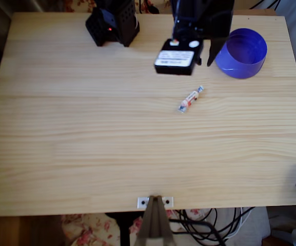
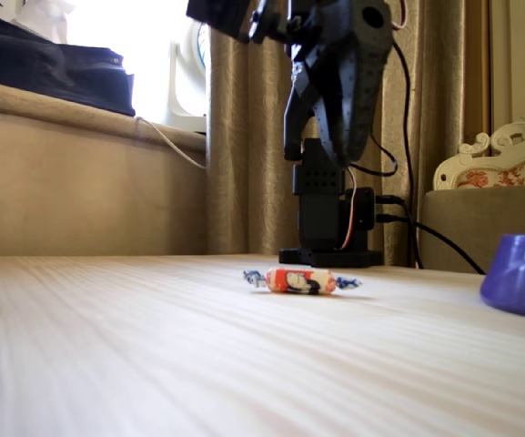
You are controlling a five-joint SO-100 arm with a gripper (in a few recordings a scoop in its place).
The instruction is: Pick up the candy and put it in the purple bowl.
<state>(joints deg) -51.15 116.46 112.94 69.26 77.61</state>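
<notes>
The black gripper [image 2: 321,137] hung well above the pale wooden table [image 1: 86,154], holding nothing, how far apart its jaws stood unclear; the candy [image 1: 191,98], white with an orange-red middle and twisted ends, lay flat and untouched near the purple bowl [image 1: 245,54], seemingly awaiting the descent.

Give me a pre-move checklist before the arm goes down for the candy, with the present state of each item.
1. Candy lying free on the table, nothing on or against it: ok.
2. Gripper raised well clear of the tabletop, not touching the candy: ok.
3. Gripper empty: ok, nothing between the fingers in the fixed view.
4. Jaws open wide enough to take the candy: cannot tell.
5. Purple bowl upright, apart from the candy: ok.
6. Bowl interior free: ok, overhead view shows nothing inside.
</notes>
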